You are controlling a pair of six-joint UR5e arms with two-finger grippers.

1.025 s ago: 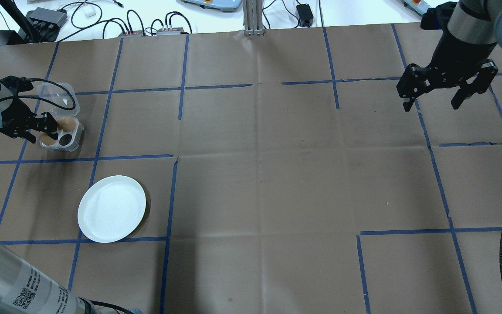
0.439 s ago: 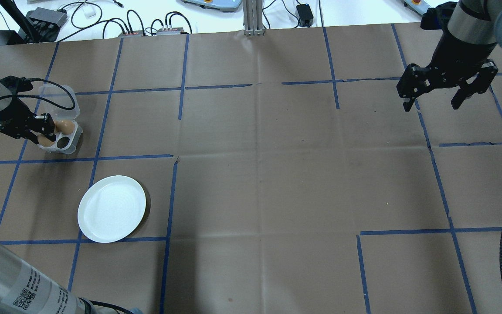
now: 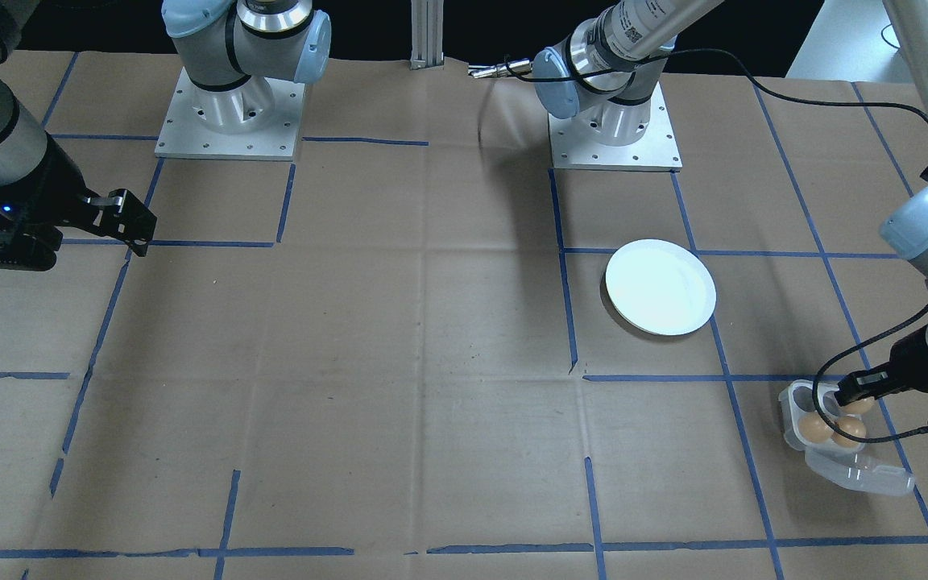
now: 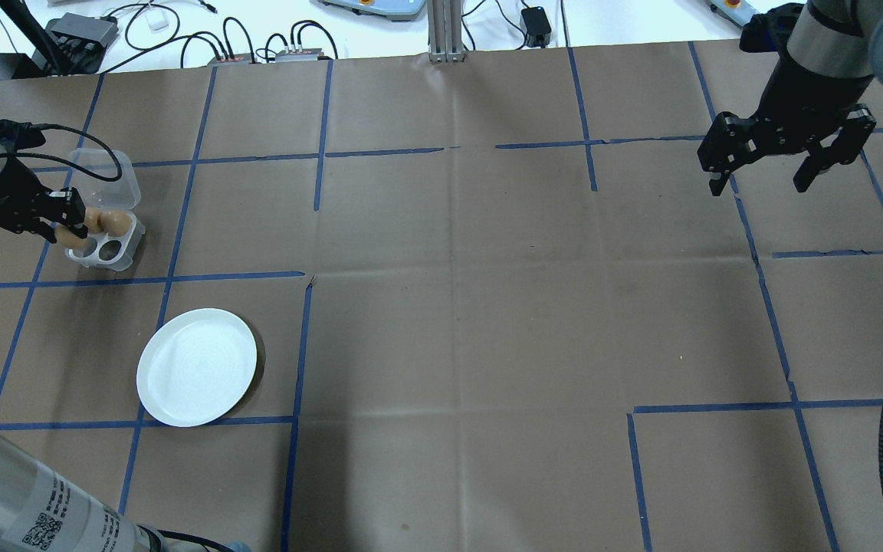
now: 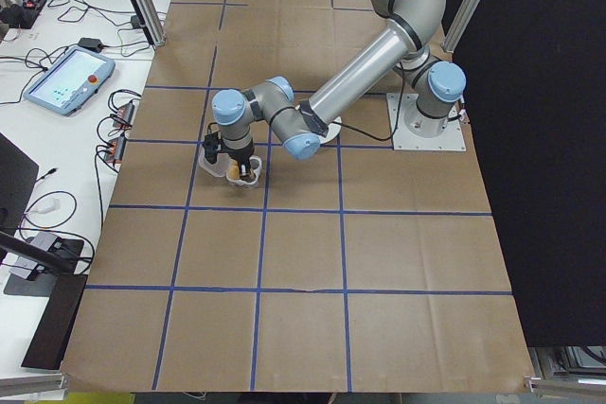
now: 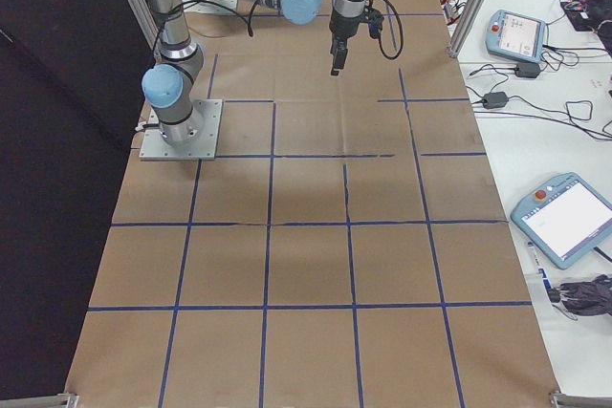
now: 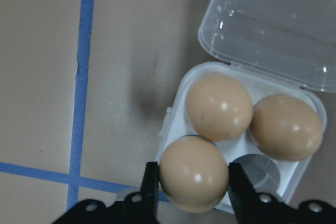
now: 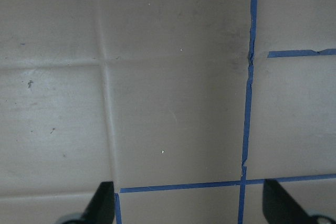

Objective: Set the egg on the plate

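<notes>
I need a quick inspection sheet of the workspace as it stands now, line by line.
Surface: brown paper-covered table with a blue tape grid.
Job's things: white plate bare, apart from the clear egg carton, whose lid is open. In the left wrist view one egg sits between the left pincer's fingers, lifted from its cup; two eggs rest in the carton.
Clutter: nothing seen on the paper.
Grippers: left pincer shut on the egg; right pincer open, holding nothing, above bare paper.
Cables: a black cable loops over the carton lid.
Surroundings: teach pendants and wiring on the white benches.
</notes>
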